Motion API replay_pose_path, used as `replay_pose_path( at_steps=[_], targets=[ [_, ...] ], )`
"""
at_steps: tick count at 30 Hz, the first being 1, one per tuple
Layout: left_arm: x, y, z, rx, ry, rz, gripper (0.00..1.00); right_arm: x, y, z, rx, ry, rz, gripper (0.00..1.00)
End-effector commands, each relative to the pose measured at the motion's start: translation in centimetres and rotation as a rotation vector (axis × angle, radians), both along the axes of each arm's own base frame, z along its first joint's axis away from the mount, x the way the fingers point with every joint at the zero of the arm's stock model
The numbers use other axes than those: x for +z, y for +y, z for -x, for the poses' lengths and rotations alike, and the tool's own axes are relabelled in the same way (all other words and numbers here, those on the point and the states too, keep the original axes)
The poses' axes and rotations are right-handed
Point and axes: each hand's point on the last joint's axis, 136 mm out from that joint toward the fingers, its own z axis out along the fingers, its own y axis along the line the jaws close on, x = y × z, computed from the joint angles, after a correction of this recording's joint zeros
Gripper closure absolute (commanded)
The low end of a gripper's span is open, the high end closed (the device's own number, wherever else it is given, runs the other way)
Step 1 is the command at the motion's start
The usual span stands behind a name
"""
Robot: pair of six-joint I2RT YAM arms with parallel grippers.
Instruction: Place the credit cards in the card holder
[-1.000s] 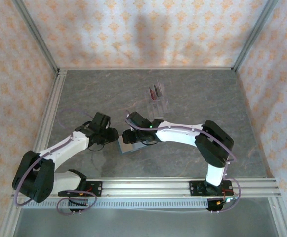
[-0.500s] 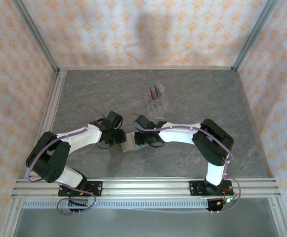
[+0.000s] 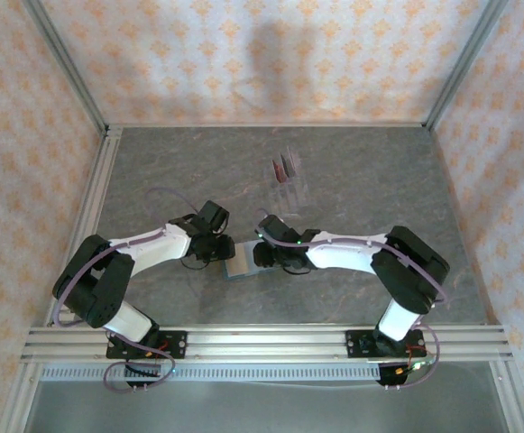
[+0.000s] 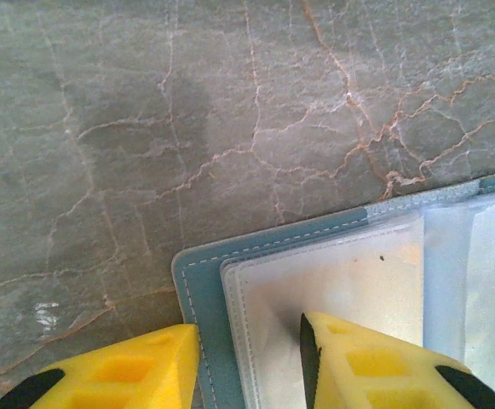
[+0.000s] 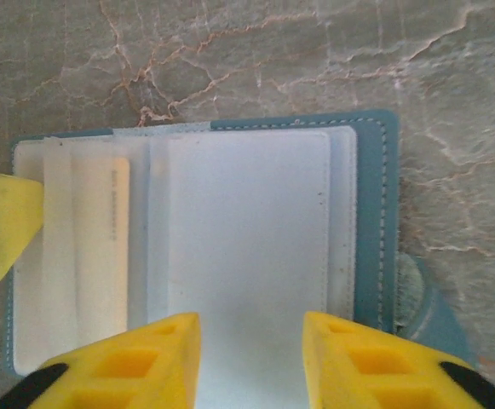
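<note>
The card holder [image 5: 371, 213] lies open and flat on the desk [image 3: 379, 180] near my bases, between my two wrists, with its pale inner pockets facing up. My left fingers [image 4: 332, 349] stand partly open astride its left edge, one on bare stone just beside the teal border and the other over the frosted sleeve. They have hold of nothing that I can make out. My right fingers [image 5: 170, 341] hover over the middle page, also parted with a plain gap and nothing in them.

The credit cards [image 3: 286, 165] stand on edge in the clear rack [image 3: 289, 191] further back on the desk, well apart from the holder. A pale strip shows through the left-hand pocket, but I cannot tell whether it is a card.

I judge this to be the preparing step: the holder is spread and steadied, and no card has been fetched yet. Next, I think, one set of fingers should press the holder down so it cannot slide or fold. The other should reach to the rack and pinch one card by its upper edge. It must then be brought low and nearly flat to a pocket mouth — the mouths are tight, so the card's corner has to enter squarely.
</note>
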Motion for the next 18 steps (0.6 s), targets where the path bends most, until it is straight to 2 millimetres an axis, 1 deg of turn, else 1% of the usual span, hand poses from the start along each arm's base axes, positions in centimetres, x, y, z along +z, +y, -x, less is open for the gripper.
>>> replay_pose_path(
  at_steps=[1,4,7,10,14,16,18],
  targets=[
    [-0.2,0.1,0.2,-0.029,0.006,-0.025,0.63,4.3,-0.6,-2.8,-0.022,-0.095,0.027,0.6],
    [-0.2,0.0,0.2,-0.036,0.003,-0.023,0.63,7.4,-1.2,-5.8,-0.053,-0.139,0.0,0.59],
    [-0.4,0.0,0.2,-0.039,0.009,-0.027,0.63,10.6,-2.6,-9.0,-0.097,-0.206,0.029,0.57],
    [-0.7,0.0,0.3,-0.041,0.017,-0.031,0.64,12.6,-4.2,-12.1,-0.143,-0.241,0.066,0.55],
    [-0.7,-0.1,0.3,-0.043,0.019,-0.032,0.64,14.3,-6.6,-16.0,-0.206,-0.28,0.135,0.51],
    [-0.7,-0.1,0.3,-0.043,0.019,-0.03,0.64,14.5,-7.4,-17.8,-0.223,-0.285,0.171,0.5],
    [-0.7,-0.1,0.4,-0.042,0.02,-0.03,0.64,14.3,-7.8,-19.4,-0.221,-0.286,0.207,0.5]
  ],
)
